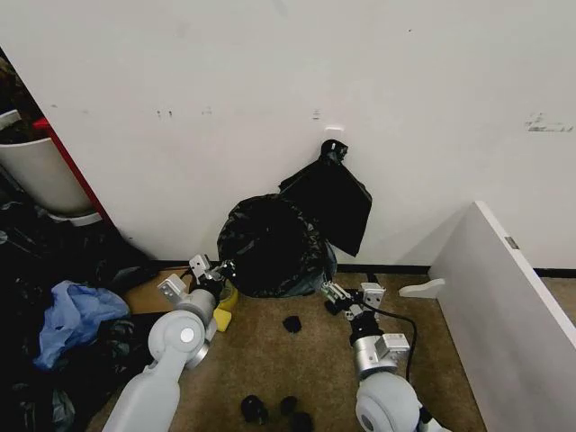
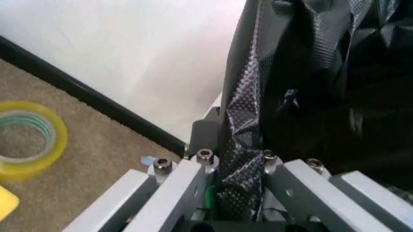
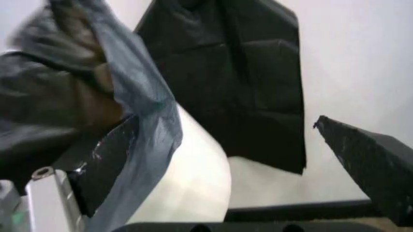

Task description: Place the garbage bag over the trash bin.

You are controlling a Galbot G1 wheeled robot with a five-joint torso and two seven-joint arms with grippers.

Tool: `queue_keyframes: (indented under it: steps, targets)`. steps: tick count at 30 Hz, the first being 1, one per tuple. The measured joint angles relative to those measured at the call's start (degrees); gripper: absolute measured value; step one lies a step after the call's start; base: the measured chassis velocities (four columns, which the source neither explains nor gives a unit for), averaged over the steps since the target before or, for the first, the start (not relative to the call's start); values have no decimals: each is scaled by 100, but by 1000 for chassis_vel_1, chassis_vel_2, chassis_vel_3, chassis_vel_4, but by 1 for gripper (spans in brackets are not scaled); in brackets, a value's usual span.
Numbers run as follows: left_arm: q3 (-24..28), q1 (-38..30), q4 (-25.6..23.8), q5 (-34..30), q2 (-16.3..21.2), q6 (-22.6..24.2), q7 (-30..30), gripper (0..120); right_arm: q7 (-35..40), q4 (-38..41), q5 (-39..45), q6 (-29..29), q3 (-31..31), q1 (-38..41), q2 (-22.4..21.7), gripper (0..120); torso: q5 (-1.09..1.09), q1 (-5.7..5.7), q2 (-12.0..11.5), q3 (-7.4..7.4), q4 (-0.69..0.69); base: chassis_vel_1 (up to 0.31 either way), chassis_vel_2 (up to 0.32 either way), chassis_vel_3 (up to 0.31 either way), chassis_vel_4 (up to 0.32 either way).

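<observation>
The glossy black garbage bag [image 1: 270, 243] bulges against the wall, draped over the trash bin, which it hides in the head view. At the bag's lower left edge my left gripper [image 1: 220, 268] is shut on it; the left wrist view shows a fold of the bag [image 2: 242, 169] pinched between the jaws of the left gripper [image 2: 237, 193]. My right gripper [image 1: 335, 297] is at the bag's lower right edge. In the right wrist view the right gripper [image 3: 219, 130] stands open, with the bag's hem [image 3: 142, 121] lying over one finger [image 3: 103, 164]. The trash bin's cream-white side [image 3: 193, 188] shows below the hem.
A flat black bundle [image 1: 331, 202] hangs on the wall behind the bag. A yellow tape roll [image 2: 29, 140] lies on the carpet near my left gripper. Small black pieces [image 1: 292, 324] dot the floor. A white tub [image 1: 36, 171] and blue plastic [image 1: 72, 315] crowd the left; a white panel [image 1: 504, 297] stands right.
</observation>
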Motion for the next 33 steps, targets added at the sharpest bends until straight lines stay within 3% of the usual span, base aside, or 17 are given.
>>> queue_keyframes:
  steps: [18, 26, 33]
  targets:
    - [41, 187, -208, 47, 48, 128, -11, 2, -225, 5, -158, 334, 462, 18, 103, 100, 0, 0, 0, 0, 0, 0, 0, 0, 0]
    - [15, 164, -203, 53, 74, 112, -23, 2, -1137, 192, -367, 732, 540, -194, -63, 100, 0, 0, 0, 0, 0, 0, 0, 0, 0]
    - [17, 144, -164, 61, 56, 100, -23, 2, -1402, 150, -359, 976, 475, -197, -31, 100, 0, 0, 0, 0, 0, 0, 0, 0, 0]
